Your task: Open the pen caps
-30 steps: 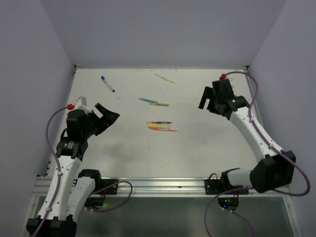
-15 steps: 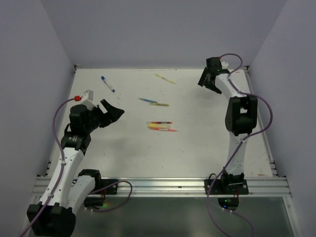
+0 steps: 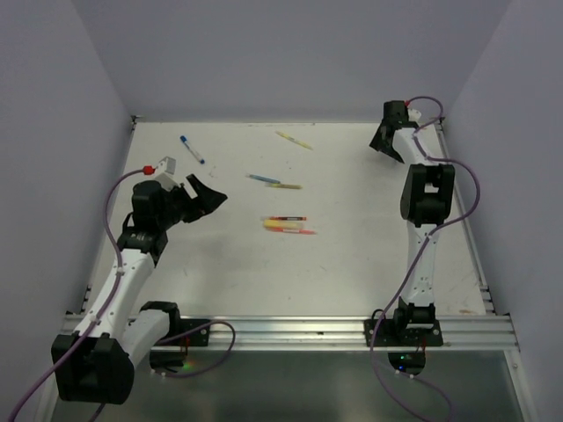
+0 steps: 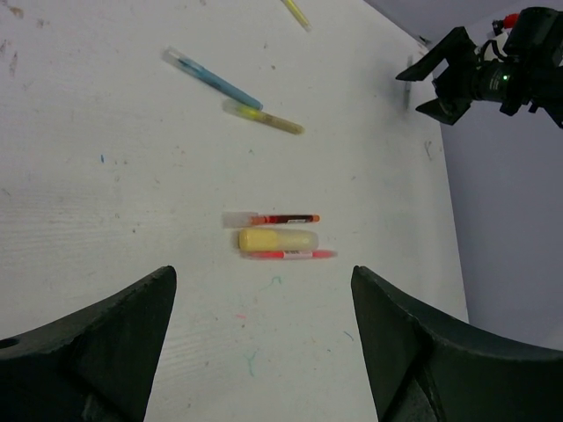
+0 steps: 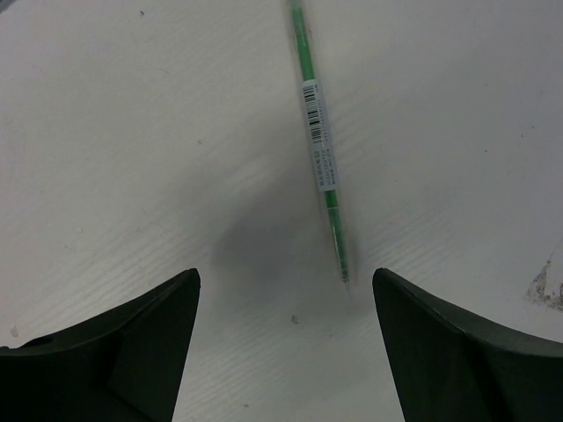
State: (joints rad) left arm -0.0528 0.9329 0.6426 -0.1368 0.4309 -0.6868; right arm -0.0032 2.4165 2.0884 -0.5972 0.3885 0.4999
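Observation:
Several pens lie on the white table [image 3: 352,264]. A blue-and-white pen [image 3: 192,149] lies far left, a yellow one [image 3: 294,140] at the back. A blue pen [image 4: 211,79] and a yellow-green pen [image 4: 262,117] lie end to end. A red pen [image 4: 281,219], a thick yellow pen [image 4: 277,239] and a pink pen [image 4: 288,254] lie side by side mid-table. Some pen caps can be told apart from the pens. My left gripper [image 3: 204,195] [image 4: 261,277] hovers open, left of the trio. My right gripper [image 3: 387,141] [image 5: 283,281] stands open over a green pen [image 5: 321,149] at the far right.
Purple-grey walls [image 3: 53,132] close in the table on the left, back and right. The right arm [image 3: 427,193] stretches upright along the right side. Faint ink marks [image 4: 280,281] dot the tabletop near the trio.
The right arm has swung from mid-right out to the far right corner and stretched long. The left gripper has crept a little toward the centre, still open.

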